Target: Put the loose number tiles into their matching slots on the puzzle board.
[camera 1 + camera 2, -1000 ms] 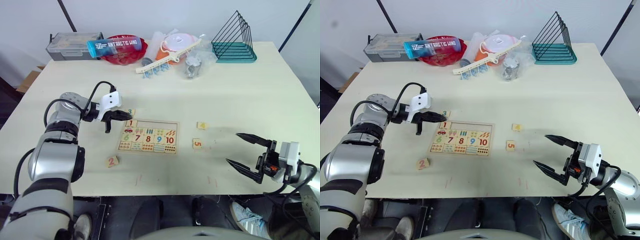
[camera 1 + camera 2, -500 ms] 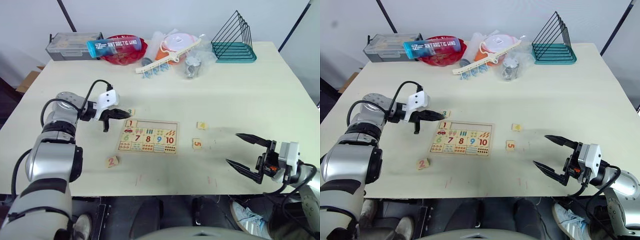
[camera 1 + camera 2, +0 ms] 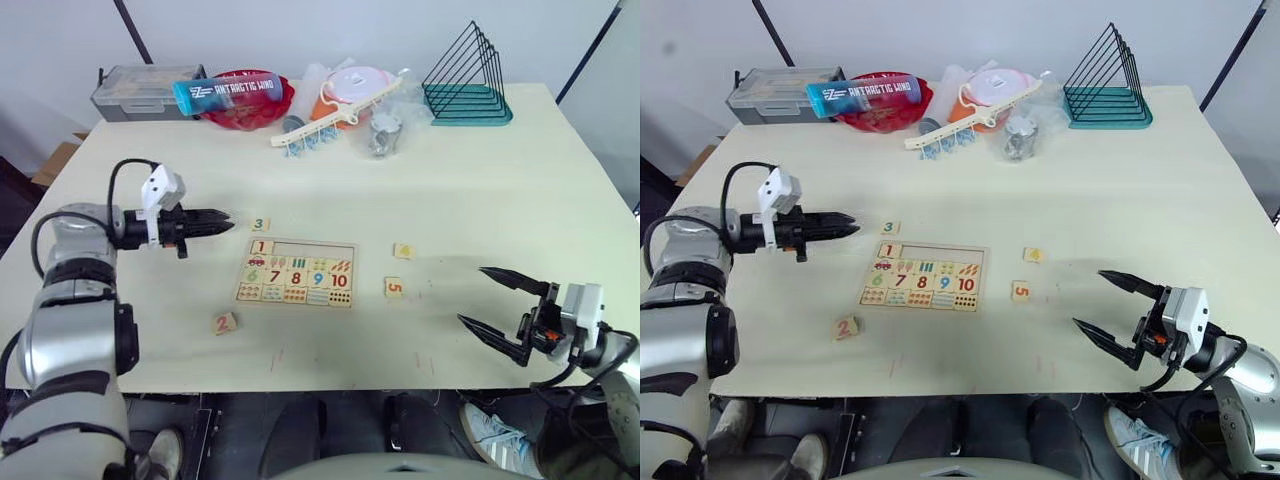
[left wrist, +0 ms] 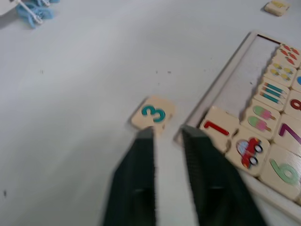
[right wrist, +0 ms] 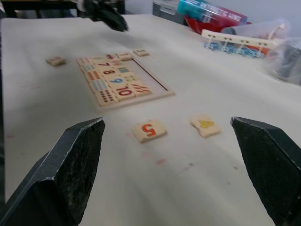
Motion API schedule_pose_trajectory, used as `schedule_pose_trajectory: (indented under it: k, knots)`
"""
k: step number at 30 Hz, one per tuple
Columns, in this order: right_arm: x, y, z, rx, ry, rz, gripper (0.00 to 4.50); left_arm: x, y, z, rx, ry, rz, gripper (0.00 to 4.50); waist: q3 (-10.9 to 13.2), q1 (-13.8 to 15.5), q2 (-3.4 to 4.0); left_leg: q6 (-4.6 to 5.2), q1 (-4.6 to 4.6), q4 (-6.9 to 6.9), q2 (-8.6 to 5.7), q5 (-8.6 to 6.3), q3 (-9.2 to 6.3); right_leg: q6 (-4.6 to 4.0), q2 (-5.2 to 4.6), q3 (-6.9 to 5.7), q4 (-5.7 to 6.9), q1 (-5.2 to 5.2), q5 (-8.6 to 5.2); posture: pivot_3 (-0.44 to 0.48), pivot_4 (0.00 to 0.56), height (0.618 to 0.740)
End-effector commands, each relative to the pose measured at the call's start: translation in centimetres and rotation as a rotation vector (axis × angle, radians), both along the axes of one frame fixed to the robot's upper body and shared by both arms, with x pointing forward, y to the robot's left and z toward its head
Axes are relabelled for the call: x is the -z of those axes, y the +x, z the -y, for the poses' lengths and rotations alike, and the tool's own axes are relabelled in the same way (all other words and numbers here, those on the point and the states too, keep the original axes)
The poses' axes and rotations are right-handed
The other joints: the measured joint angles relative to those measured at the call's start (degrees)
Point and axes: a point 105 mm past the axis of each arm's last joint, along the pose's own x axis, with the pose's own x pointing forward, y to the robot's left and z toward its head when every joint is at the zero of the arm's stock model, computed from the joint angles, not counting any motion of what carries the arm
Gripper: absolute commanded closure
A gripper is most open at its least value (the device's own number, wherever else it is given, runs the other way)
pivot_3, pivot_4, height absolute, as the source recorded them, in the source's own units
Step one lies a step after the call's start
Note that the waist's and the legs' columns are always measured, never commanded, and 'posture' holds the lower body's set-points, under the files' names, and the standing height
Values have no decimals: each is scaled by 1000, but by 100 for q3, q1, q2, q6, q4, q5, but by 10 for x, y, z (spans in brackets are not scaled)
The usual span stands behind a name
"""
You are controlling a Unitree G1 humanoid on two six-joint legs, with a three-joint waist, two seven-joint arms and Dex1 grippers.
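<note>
The puzzle board (image 3: 297,272) lies mid-table, showing numbers 6 to 10. Tile 1 (image 3: 261,247) sits in the leftmost of the matching slots (image 3: 310,248); the other recesses are bare. Tile 3 (image 3: 260,225) lies just beyond the board's far left corner. Tile 2 (image 3: 226,323) lies near the front, left of the board. Tiles 4 (image 3: 404,251) and 5 (image 3: 394,287) lie to its right. My left gripper (image 3: 226,214) is slightly open and holds nothing, pointing at tile 3 (image 4: 153,113) from the left. My right gripper (image 3: 472,295) stands open, right of tile 5 (image 5: 149,130).
Along the far edge stand a grey box (image 3: 148,90), a red bowl (image 3: 245,105) with a blue bottle (image 3: 228,91) across it, a white peg hanger (image 3: 330,120), bagged items (image 3: 385,125) and a teal wire rack (image 3: 468,85).
My left gripper has pulled back to the left, away from the board's corner, and its fingers have parted slightly. Tile 1 stays in its slot. The right gripper has barely moved.
</note>
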Motion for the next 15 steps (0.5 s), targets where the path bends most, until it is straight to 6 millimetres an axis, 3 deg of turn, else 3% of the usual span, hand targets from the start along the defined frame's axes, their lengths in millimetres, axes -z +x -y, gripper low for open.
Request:
schedule_pose_trajectory:
  k: [1,2,4,5,15]
  knots:
    - [-8,3,11,54,-9,27,0,-17,-6,-12,-22,-43,76,1675,0,5,0,0,0,0,0,0,-1,0,0,0,1,0,0,0,150,740]
    - [-8,4,13,67,-7,23,0,-16,-9,-15,-30,-55,83,1341,0,4,0,0,0,0,1,0,-1,0,0,0,1,0,0,0,150,740]
    - [-8,5,15,90,-2,15,0,-13,-16,-18,-36,-68,91,208,0,11,0,0,1,0,2,0,-4,0,-1,2,1,0,0,0,150,740]
    - [-8,5,16,98,4,8,0,-9,-22,-21,-39,-78,92,32,-1,6,1,0,1,0,2,0,-4,0,-1,1,1,0,0,0,150,740]
    - [-4,-7,25,194,30,-65,0,26,-92,-32,-110,-153,82,32,-3,24,8,-1,14,-6,27,-1,-10,-2,-6,22,2,-2,0,0,150,740]
